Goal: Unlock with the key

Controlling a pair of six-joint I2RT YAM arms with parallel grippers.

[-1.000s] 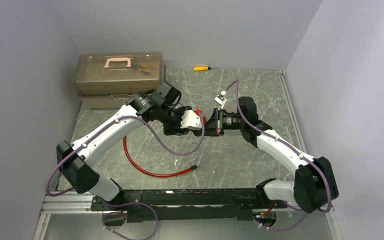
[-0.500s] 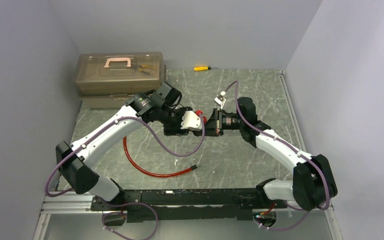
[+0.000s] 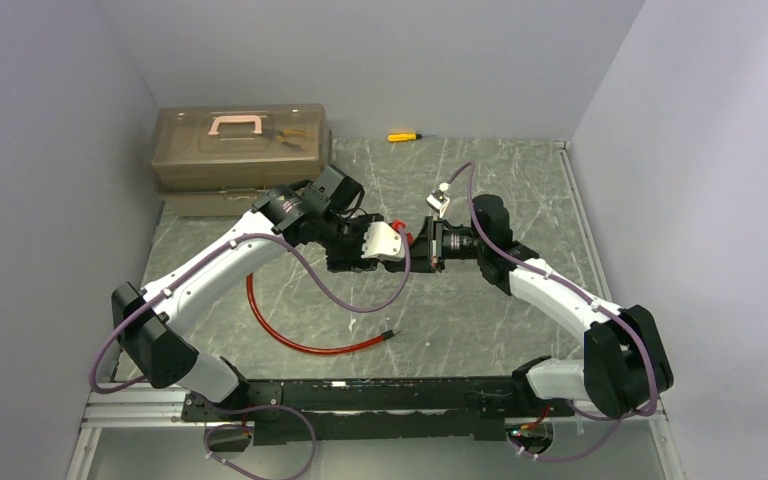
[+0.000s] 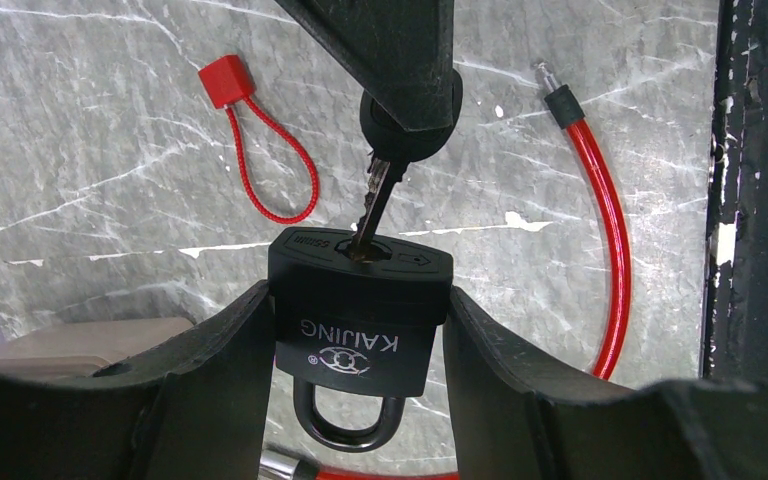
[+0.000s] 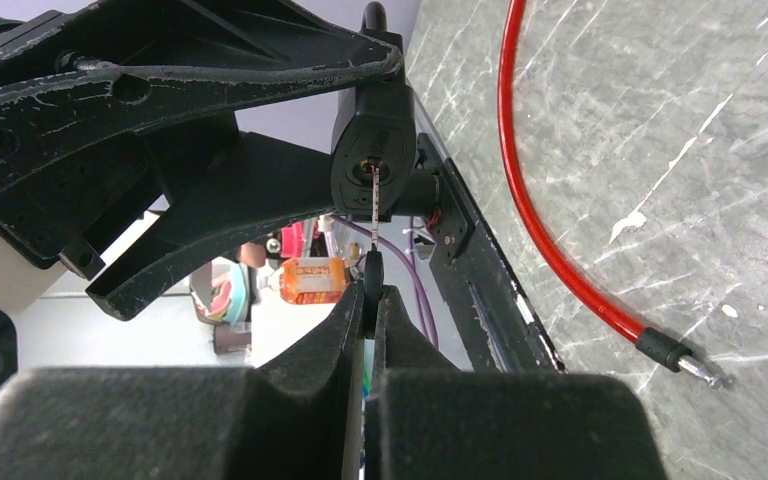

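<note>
A brown toolbox (image 3: pixel 240 150) sits far left of the padlock (image 4: pixel 355 345), at the back. A red cable (image 3: pixel 290 335) lies on the desk (image 3: pixel 520 190) near the padlock. The left hand (image 4: pixel 356 300) holds the padlock by its two sides, up off the desk. The key (image 4: pixel 378 195) sticks in the padlock's keyhole. Just right of the padlock, the right hand (image 5: pixel 371 290) pinches the key's black head tight.

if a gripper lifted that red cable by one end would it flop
Probably semi-stiff: the red cable lies in one smooth arc, no kinks, so it would likely droop gently rather than fold. Its glossy coating looks slippery to pinch. The black-collared end seems the firmer grip spot.
</note>
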